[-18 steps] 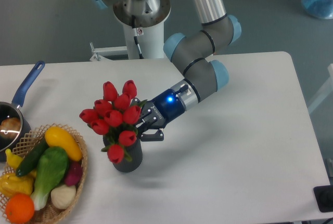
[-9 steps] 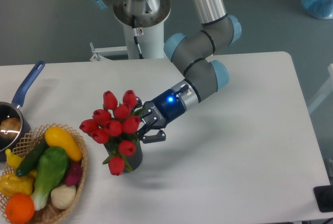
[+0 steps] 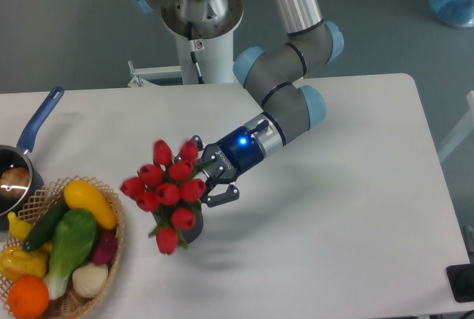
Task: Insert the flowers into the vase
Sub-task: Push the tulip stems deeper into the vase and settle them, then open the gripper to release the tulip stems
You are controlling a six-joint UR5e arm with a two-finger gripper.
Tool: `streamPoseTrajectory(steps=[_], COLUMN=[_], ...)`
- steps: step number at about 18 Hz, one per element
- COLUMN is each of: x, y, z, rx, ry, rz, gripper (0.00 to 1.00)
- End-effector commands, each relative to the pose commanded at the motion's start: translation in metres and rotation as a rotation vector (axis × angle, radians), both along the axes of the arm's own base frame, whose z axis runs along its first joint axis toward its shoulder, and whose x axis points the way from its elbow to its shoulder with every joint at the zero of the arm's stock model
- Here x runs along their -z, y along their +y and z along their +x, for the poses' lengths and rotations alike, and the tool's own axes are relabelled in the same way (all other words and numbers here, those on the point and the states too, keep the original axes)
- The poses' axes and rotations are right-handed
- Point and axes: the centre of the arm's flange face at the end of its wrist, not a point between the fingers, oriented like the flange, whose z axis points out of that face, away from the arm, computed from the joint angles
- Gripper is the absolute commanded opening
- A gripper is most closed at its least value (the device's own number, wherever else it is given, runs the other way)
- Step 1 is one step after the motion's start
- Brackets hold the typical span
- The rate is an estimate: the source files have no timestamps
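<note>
One arm reached down from the far side, and we saw its gripper [image 3: 205, 180] just right of the flowers [image 3: 169, 189], with the jaws about half open: one dark finger [image 3: 198, 145] pointed up beside the top blooms and the other [image 3: 226, 197] lay lower, at the right edge of the bunch. We could not tell whether either finger touched a stem, since the red heads and a few green leaves hid that spot. A blue light glowed on the gripper body behind the jaws.

The flowers stood in the vase [image 3: 191, 230], of which we saw only a small dark grey patch at the lower right of the bunch; the blooms covered its mouth and one tulip hung down over its front. The vase stood on the white surface [image 3: 333, 208], left of centre and toward the near edge.

To the left, close to the vase, sat a wicker basket [image 3: 112, 249] filled with coloured vegetables, and farther left, cut off by the picture's edge, a saucepan with a blue handle [image 3: 38, 121]
</note>
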Motion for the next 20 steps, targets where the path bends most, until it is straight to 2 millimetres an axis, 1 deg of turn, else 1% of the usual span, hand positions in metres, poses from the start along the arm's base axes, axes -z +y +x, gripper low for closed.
streamPoseTrajectory(steps=[3, 4, 5, 6, 10, 11, 13, 14, 17, 20], x=[0.002, 0.002, 0.002, 0.001, -0.003, -0.011, -0.03, -0.036, -0.044, -0.05], y=[-0.002, -0.003, -0.003, -0.004, -0.008, -0.01, -0.022, -0.025, -0.029, -0.031], z=[0.001, 0.0, -0.001, -0.001, -0.006, -0.011, -0.027, -0.031, -0.033, -0.03], rx=[-0.002, -0.005, -0.006, -0.008, -0.019, -0.027, -0.063, -0.075, -0.087, -0.093], ry=[-0.005, -0.005, -0.005, -0.005, -0.002, 0.011, 0.026, 0.026, 0.034, 0.095], rz=[-0.003, -0.003, -0.003, -0.003, -0.003, -0.006, -0.043, -0.075, -0.1, -0.155], gripper=[0.75, 0.78, 0.9, 1.0, 1.0, 1.0, 1.0, 1.0, 1.0, 1.0])
